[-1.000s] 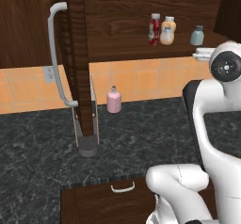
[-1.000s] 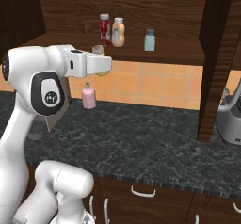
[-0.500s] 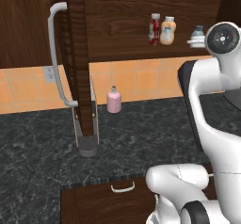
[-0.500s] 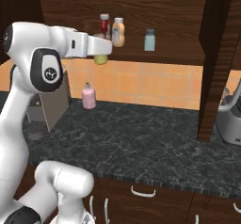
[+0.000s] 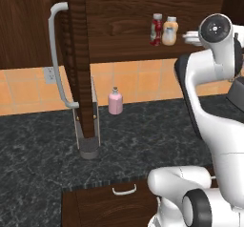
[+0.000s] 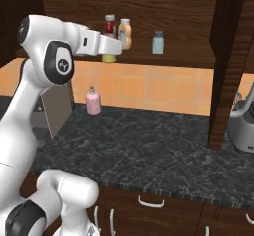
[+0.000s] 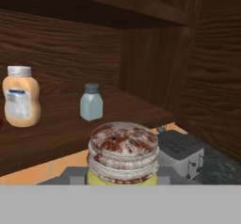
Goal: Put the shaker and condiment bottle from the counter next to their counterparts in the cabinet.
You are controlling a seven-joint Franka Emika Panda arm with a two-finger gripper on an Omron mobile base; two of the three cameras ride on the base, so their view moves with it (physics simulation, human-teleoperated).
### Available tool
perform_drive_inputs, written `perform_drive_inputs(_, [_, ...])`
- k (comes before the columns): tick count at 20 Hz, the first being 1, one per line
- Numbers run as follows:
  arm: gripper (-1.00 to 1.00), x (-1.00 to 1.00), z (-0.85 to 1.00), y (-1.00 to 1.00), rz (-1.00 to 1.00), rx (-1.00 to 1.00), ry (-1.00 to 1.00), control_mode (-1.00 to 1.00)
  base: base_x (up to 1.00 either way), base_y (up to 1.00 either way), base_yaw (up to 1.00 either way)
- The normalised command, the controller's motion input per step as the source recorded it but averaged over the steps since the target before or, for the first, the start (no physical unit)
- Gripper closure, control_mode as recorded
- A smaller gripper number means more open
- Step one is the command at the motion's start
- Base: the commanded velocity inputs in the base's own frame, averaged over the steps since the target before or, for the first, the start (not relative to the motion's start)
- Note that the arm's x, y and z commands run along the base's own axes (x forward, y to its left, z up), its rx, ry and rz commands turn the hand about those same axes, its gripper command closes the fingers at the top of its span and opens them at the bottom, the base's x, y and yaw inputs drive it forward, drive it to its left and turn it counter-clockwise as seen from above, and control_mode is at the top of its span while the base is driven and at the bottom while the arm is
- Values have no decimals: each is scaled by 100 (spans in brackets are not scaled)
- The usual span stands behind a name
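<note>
Presently the gripper (image 6: 110, 51) is clamped on the shaker (image 6: 109, 57), whose yellow body hangs below the hand just in front of the cabinet (image 6: 149, 12) shelf. In the hand view the shaker's speckled pale cap (image 7: 124, 150) sits close under the camera, which suggests a grasp from above or behind so the base can be set down flat.

All positions below are given against the pale grey-blue shaker (image 6: 158, 41), the intended neighbour:
- The orange-and-cream bottle (image 6: 124, 33) stands on the same shelf, to its left and apart from it.
- The condiment bottle (image 6: 110, 26) is already on the shelf, further left again, just beside the orange-and-cream bottle.
- The held shaker is left of it and lower, outside the shelf edge.
- The pink bottle (image 6: 93, 101) stands well below it, on the counter (image 6: 149, 150) against the tiled wall.

Judgement: the bottle half appears complete. The shelf space between the grey-blue shaker and the orange-and-cream bottle looks free, and the hand seems aimed there. The risk is knocking the orange-and-cream bottle on entry.
</note>
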Motion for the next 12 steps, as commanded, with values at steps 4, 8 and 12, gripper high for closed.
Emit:
perform_drive_inputs(4, [100, 39, -12, 0, 0, 2, -9, -100, 0, 0, 0])
perform_drive_inputs(8, [100, 28, 0, 0, 0, 1, -7, -100, 0, 0, 0])
perform_drive_inputs(12, [100, 20, -1, 0, -2, -3, 0, -100, 0, 0, 0])
